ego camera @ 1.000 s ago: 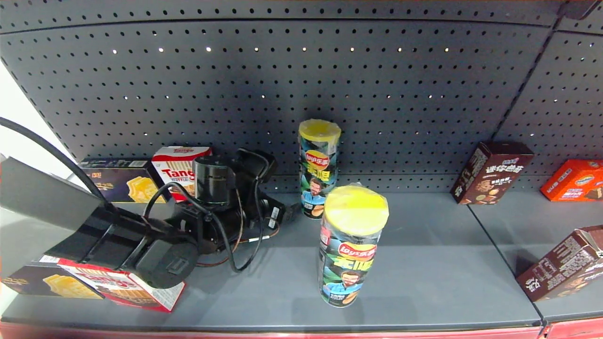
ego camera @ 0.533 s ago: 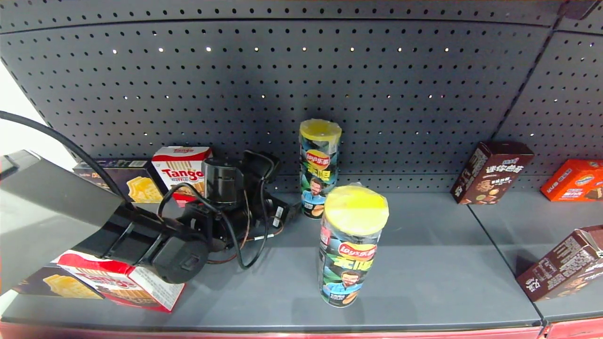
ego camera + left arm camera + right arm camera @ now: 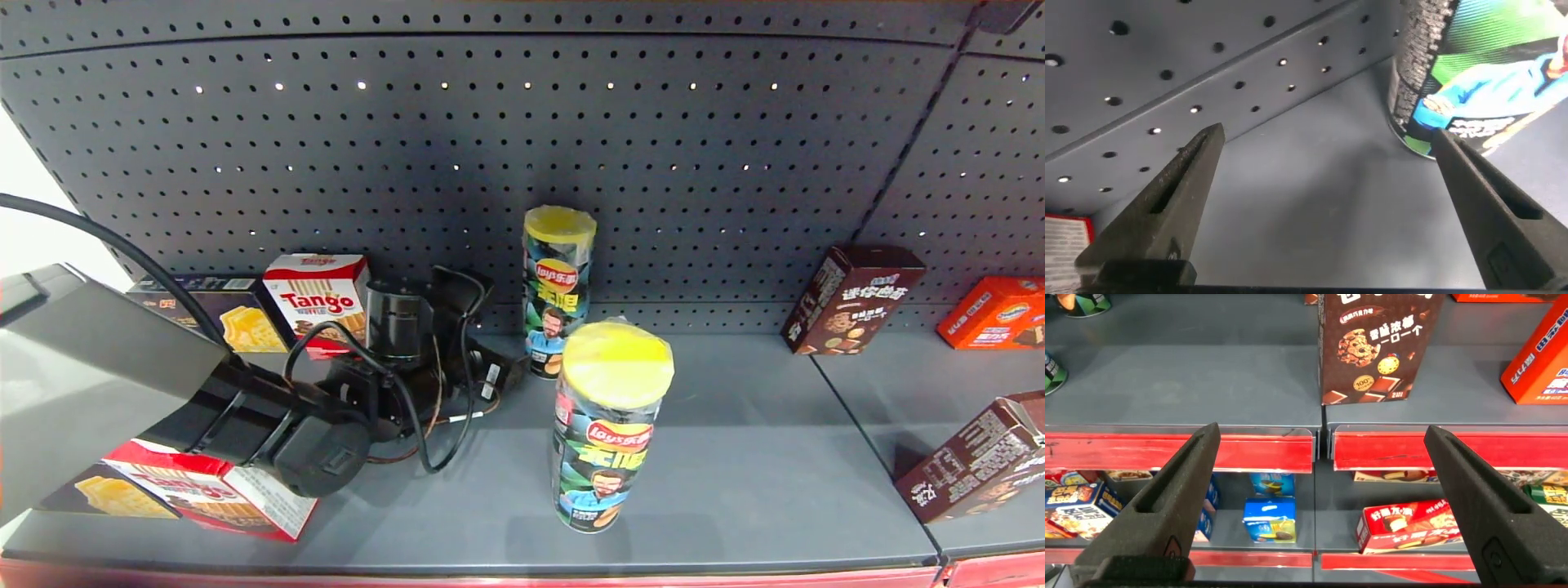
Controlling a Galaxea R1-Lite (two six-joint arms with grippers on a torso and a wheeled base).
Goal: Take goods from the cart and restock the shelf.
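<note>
My right gripper (image 3: 1321, 431) hangs out in front of the shelf (image 3: 735, 457), its fingers spread wide and empty. I judge it is parked clear of the work. On the shelf's front half a yellow-lidded chip can (image 3: 612, 425) stands upright, label facing out as stock should. Behind it and to my left, my left gripper (image 3: 1324, 135) sits low over the shelf floor, wide apart and holding nothing. One finger is just beside the base of the rear chip can (image 3: 558, 286); whether it touches, I cannot tell. That can stands upright near the pegboard back panel (image 3: 490, 147), roughly behind the front one. It looks to me like stock already set down, filling the row from the back.
</note>
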